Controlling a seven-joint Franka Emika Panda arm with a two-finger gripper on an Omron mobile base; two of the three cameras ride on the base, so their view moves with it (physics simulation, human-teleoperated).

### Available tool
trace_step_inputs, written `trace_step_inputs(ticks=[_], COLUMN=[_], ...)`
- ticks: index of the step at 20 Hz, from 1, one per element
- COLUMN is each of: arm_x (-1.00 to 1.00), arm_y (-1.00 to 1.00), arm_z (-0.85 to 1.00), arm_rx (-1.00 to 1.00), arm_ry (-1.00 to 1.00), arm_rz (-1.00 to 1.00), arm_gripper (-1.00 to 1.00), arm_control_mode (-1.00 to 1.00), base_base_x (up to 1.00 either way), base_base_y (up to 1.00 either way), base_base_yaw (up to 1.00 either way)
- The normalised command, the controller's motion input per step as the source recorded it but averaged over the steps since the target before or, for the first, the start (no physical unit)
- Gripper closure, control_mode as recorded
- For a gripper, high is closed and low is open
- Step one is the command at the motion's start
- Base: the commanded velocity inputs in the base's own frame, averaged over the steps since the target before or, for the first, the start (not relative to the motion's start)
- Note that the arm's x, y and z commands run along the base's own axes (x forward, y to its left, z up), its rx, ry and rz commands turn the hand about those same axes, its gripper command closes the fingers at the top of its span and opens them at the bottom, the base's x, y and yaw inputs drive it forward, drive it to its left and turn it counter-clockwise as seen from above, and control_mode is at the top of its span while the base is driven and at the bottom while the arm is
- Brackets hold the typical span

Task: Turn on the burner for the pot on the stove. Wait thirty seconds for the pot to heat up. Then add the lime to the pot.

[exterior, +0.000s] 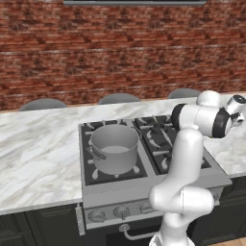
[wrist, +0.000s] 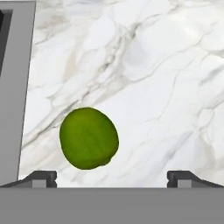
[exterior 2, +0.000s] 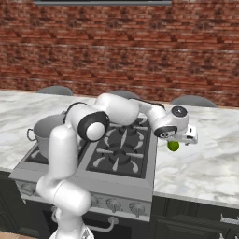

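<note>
The lime (wrist: 89,138) lies on the marble counter just right of the stove (exterior 2: 122,164); in the right base view the lime (exterior 2: 173,145) peeks out below the hand. My gripper (wrist: 113,178) hangs above it, open, with the fruit between and ahead of the two fingertips (wrist: 41,177), nearer the left one, and not touching either. My gripper (exterior 2: 181,138) holds nothing. The grey pot (exterior: 114,146) stands on the stove's front left burner, also visible as the pot (exterior 2: 46,133) behind my arm. Round knobs (exterior: 121,211) line the stove front.
The stove's steel edge (wrist: 15,87) runs close to the lime's left. Marble counter (exterior: 38,153) stretches both sides of the stove. Grey chair backs (exterior: 43,103) rise behind the counter, before a brick wall (exterior: 120,48). An oven handle (exterior 2: 105,227) sits below the knobs.
</note>
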Motion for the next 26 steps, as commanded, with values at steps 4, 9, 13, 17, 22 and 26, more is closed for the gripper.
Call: trace_step_inputs(ticks=[4,9,13,17,22,26], arm_x=[0.03,0.0,0.12,0.14,0.07,0.0], arm_y=[0.0,0.01,0.07,0.1,0.15,0.02], arm_z=[-0.13,-0.11,-0.01,-0.02,-0.12,-0.27], arm_rx=[0.0,0.0,0.0,0.0,0.0,0.0], arm_ry=[0.0,-0.01,-0.09,-0.1,-0.03,0.0], arm_rz=[0.0,0.0,0.0,0.0,0.0,0.0], arm_gripper=[-1.0,-1.0,-1.0,-1.0,-1.0,-1.0], arm_control_mode=[-1.0,-1.0,-1.0,-1.0,-1.0,-1.0], base_base_x=[0.0,0.0,0.0,0.0,0.0,0.0], base_base_y=[0.0,0.0,0.0,0.0,0.0,0.0], base_base_yaw=[0.0,0.0,0.0,0.0,0.0,0.0])
